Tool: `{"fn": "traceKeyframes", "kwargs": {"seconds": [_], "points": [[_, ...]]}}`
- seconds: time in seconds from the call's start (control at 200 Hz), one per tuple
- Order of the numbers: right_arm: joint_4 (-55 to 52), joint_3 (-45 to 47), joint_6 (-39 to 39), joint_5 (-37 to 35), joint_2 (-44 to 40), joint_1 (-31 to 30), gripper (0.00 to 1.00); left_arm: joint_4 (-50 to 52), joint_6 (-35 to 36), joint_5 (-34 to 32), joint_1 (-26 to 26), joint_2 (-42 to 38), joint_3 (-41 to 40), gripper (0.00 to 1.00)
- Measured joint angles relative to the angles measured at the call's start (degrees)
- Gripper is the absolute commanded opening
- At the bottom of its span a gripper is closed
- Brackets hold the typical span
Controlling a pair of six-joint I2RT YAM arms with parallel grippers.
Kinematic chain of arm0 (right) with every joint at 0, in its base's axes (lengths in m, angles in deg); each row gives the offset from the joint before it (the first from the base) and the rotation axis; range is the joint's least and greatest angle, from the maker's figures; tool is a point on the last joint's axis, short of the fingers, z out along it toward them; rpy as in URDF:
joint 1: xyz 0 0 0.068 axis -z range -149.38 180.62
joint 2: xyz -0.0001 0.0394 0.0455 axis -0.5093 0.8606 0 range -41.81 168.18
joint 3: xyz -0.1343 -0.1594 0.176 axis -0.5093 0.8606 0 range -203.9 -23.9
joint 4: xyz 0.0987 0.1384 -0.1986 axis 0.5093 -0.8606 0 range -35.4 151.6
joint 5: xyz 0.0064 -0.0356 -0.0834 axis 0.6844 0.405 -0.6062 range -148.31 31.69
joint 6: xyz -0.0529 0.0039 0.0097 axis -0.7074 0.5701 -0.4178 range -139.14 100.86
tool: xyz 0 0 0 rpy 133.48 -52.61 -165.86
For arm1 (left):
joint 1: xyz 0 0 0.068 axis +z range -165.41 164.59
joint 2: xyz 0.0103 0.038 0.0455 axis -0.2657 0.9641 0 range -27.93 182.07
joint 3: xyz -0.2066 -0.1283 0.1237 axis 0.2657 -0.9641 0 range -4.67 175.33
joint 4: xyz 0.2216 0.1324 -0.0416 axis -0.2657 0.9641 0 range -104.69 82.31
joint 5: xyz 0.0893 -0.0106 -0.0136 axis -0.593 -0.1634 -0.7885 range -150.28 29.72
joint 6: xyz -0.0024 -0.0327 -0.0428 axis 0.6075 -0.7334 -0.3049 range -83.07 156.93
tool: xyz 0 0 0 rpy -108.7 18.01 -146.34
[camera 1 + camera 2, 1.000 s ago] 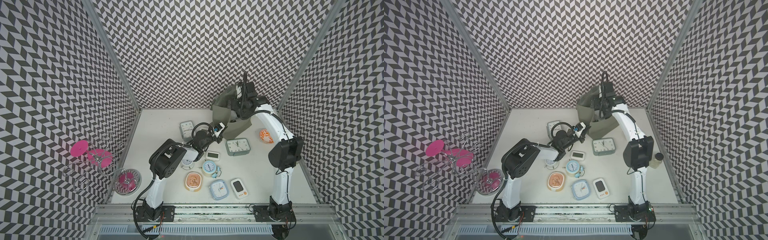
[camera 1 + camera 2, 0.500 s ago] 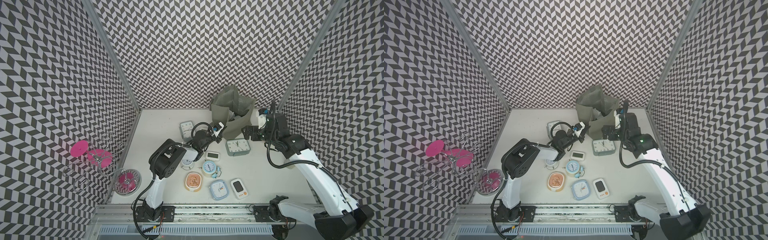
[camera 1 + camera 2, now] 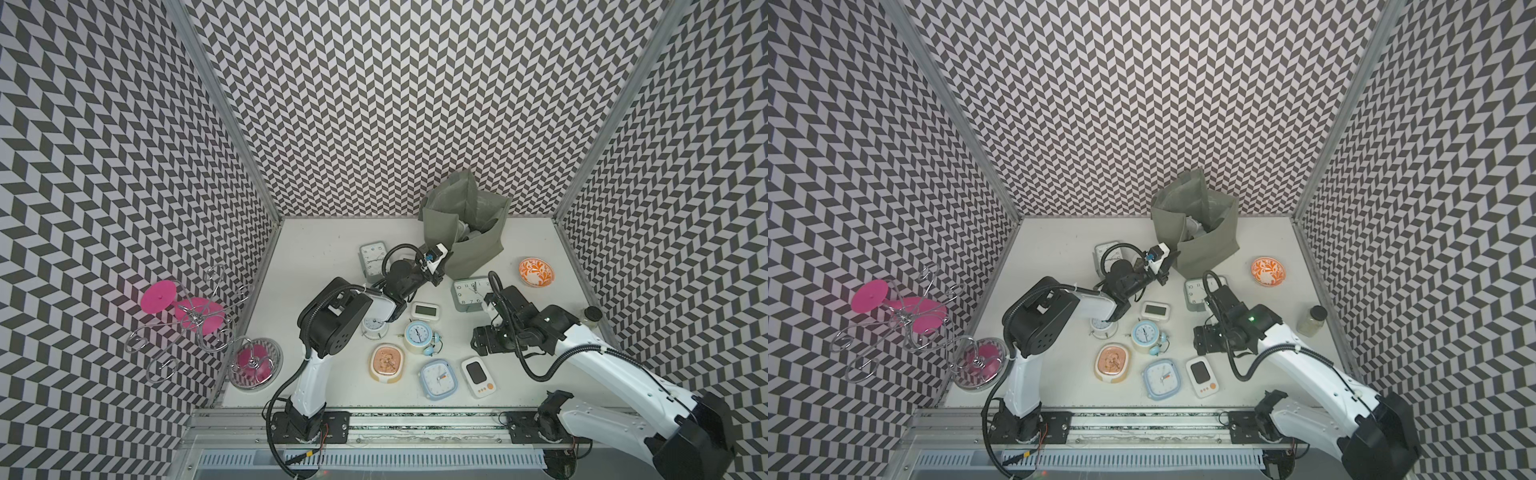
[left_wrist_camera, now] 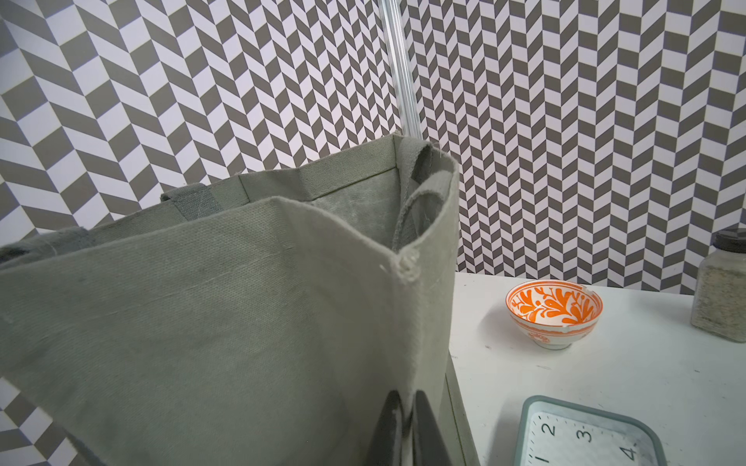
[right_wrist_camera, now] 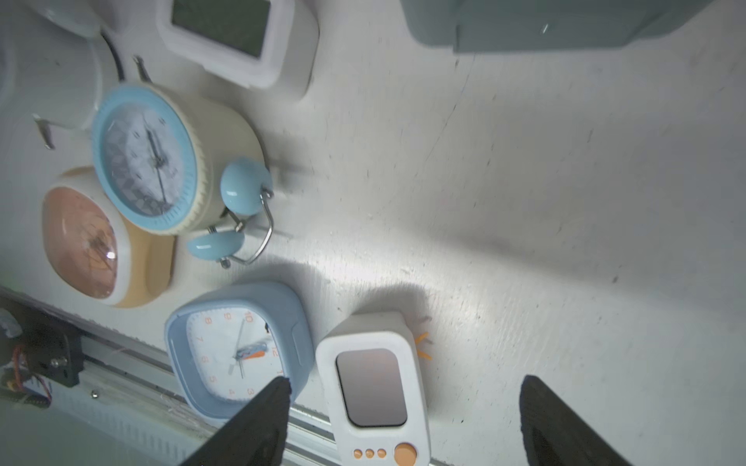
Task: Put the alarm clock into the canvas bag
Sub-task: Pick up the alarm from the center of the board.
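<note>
Left gripper: your jaws are pinched tight on the fabric at a corner edge of the tall grey-green canvas bag.
Right gripper: your jaws are spread wide and hold nothing. They hang above the white table, over the white digital alarm clock with orange buttons.
Bag: upright at the table's back, mouth open.
Light-blue square alarm clock: on the table, just beside the white one.
</note>
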Motion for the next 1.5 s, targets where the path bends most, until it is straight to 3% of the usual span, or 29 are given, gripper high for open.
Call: {"fn": "traceKeyframes", "kwargs": {"seconds": [0.315,0.856,1.267,1.502], "points": [[1.7,6.4,2.9,5.5,0.3,-3.2,0.87,-0.1,0.0,0.0,0.0,0.6,0.0,0.1],[6.8,8.3,3.5,7.2,5.2,-6.4,0.87,-0.2,0.0,0.0,0.0,0.7,0.0,0.1],[9.2,9.5,5.3,5.3,8.7,-9.2,0.79,-0.3,-0.2,0.0,0.0,0.9,0.0,0.1],[9.8,9.3,7.0,1.8,9.0,-9.6,0.66,-0.3,-0.2,0.0,0.0,0.9,0.0,0.1]]}}
